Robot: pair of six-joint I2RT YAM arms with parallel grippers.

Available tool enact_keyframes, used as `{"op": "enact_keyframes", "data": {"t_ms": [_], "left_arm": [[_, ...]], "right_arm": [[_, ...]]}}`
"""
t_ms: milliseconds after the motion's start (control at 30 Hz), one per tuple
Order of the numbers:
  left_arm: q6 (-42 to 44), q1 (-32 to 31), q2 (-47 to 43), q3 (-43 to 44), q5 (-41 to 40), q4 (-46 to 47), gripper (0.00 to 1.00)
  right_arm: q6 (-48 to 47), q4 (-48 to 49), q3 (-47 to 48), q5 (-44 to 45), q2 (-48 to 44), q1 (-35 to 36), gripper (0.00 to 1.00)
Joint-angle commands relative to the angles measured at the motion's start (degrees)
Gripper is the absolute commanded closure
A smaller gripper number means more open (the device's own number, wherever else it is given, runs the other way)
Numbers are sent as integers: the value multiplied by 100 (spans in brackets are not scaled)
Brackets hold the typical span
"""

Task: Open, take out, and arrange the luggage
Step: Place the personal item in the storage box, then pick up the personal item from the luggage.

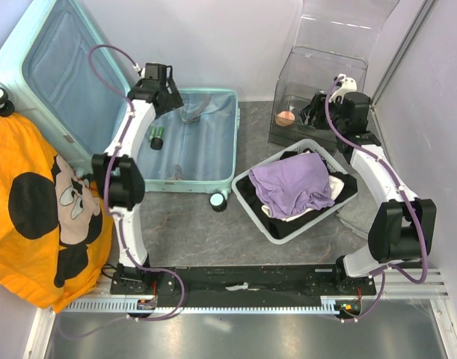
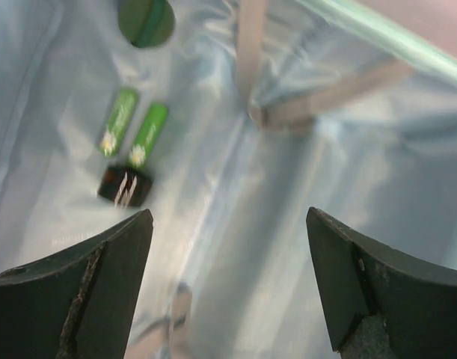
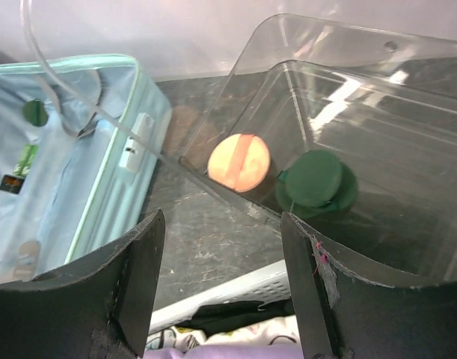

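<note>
My left gripper (image 2: 228, 217) hangs spread and empty over the luggage (image 1: 233, 142), which lies open beneath it with its lid standing up at back left. Nearest my fingers is a dark packet (image 2: 126, 187), then two green tubes (image 2: 148, 133), then a round green lid (image 2: 144, 19). I'd drop straight onto one tube, jaws across its narrow width, clear of the loose lining. My right gripper (image 3: 222, 221) is spread and empty above the clear box (image 3: 378, 112). The tubes show a white daisy mark, but any writing is too blurred to read.
</note>
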Motion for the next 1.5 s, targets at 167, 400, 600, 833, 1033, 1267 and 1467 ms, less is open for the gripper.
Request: {"op": "enact_keyframes", "data": {"t_ms": [167,400,600,833,1033,1267,1467], "left_arm": [[-524,380,2169,2480,-987,-992,37],[-1087,680,2688,2489,-397,-272,54],[-1614,803,3013,2428,-125,255,54],[-2343,1031,3286,2393,-54,643,48],[-3012,1137,3470,2279,60,819,44],[-3583,1207,3462,1927,-115,1276,41],[-3663,1225,3330,1628,-511,1698,41]], "right_arm": [[221,620,-209,-472,-407,-13,29],[273,849,-306,-586,-504,-13,29],[273,875,-315,-657,-592,-13,29],[150,866,-376,-587,-838,-21,28],[36,831,-420,-481,-1023,-13,28],[27,849,-447,-525,-1119,-13,28],[-34,849,-482,-490,-1128,-13,27]]}}
